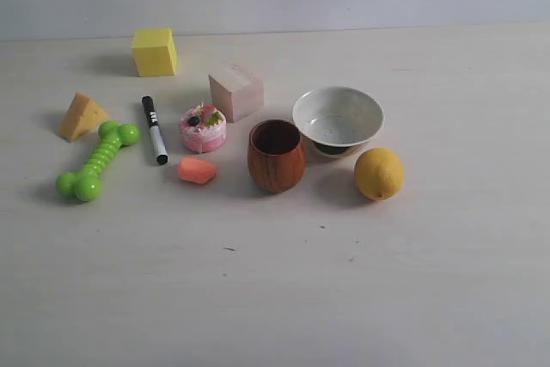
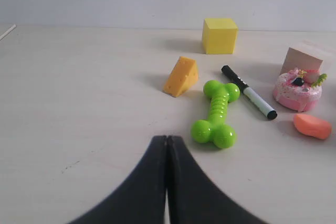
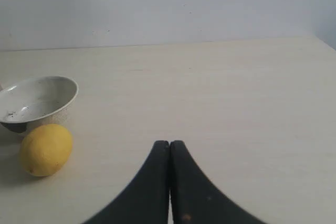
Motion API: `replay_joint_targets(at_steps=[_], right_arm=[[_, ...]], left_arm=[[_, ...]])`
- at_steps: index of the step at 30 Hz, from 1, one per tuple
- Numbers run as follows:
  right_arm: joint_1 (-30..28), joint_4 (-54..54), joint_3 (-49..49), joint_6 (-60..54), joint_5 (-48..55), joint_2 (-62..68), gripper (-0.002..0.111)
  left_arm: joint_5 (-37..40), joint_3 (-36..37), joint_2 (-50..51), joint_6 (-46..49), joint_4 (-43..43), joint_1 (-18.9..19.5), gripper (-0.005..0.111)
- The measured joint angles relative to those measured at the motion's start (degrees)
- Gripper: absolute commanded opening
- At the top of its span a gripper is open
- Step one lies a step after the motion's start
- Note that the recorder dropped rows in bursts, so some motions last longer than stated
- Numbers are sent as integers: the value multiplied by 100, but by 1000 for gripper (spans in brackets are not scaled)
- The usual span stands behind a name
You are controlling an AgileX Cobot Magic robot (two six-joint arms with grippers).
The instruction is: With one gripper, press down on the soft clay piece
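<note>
The soft clay piece [image 1: 197, 170] is a small salmon-orange lump lying on the table between the black marker and the brown wooden cup [image 1: 277, 156], just in front of the pink toy cake [image 1: 204, 128]. It also shows at the edge of the left wrist view as an orange blob [image 2: 312, 126]. My left gripper [image 2: 167, 139] is shut with nothing in it, well away from the clay. My right gripper [image 3: 169, 144] is shut and empty too, with the lemon off to one side. Neither arm appears in the exterior view.
Around the clay lie a black marker [image 1: 155, 130], a green toy bone [image 1: 97, 161], a cheese wedge [image 1: 81, 116], a yellow cube [image 1: 155, 51], a pale wooden block [image 1: 235, 90], a white bowl [image 1: 338, 119] and a lemon [image 1: 379, 174].
</note>
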Motion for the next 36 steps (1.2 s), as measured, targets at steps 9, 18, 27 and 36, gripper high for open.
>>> replay_joint_targets(at_steps=[9,18,27,36], right_arm=[[0,0,0,0,0,0,0],[0,0,0,0,0,0,0],[0,-22,0,0,-991,0,0],[0,-22,0,-15,-1956,0,0]], left_arm=[[0,0,0,0,0,0,0],[0,0,0,0,0,0,0],[0,0,0,0,-3,0,0],[0,0,0,0,-13,0,0]])
